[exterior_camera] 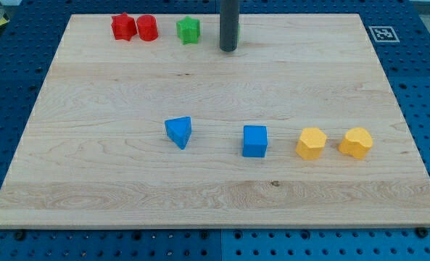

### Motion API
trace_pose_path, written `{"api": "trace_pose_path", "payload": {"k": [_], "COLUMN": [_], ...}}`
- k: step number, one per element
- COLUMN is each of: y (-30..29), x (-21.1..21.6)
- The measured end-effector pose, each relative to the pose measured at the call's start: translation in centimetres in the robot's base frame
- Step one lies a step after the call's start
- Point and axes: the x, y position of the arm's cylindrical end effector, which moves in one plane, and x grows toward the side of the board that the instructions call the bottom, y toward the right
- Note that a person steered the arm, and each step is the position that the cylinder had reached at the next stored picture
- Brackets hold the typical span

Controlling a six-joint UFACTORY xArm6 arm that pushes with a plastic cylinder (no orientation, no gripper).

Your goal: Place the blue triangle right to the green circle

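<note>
The blue triangle [178,132] lies on the wooden board [91,167], left of the middle. My tip [229,49] rests near the view's top, well above and right of the triangle. The rod covers most of a green block; only a green sliver [238,32] shows at the rod's right edge, and its shape cannot be made out. A green star-like block [188,30] sits just left of the rod.
A red star-like block [122,27] and a red rounded block [147,27] sit at the top left. A blue cube [255,141] lies right of the triangle. Two yellow blocks [311,143] [356,142] lie further right.
</note>
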Motion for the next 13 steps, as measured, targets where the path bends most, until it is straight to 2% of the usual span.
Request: {"api": "trace_pose_path", "payload": {"k": [1, 2, 3, 4, 5, 6, 9, 10, 12, 13], "y": [0.0, -2.4, -7.5, -13.5, -17.1, -15.6, -3.1, -2.3, -5.9, -9.0], "x": [1.5, 5.7, 8.8, 13.9, 21.1, 23.5, 22.1, 21.0, 25.8, 24.0]}}
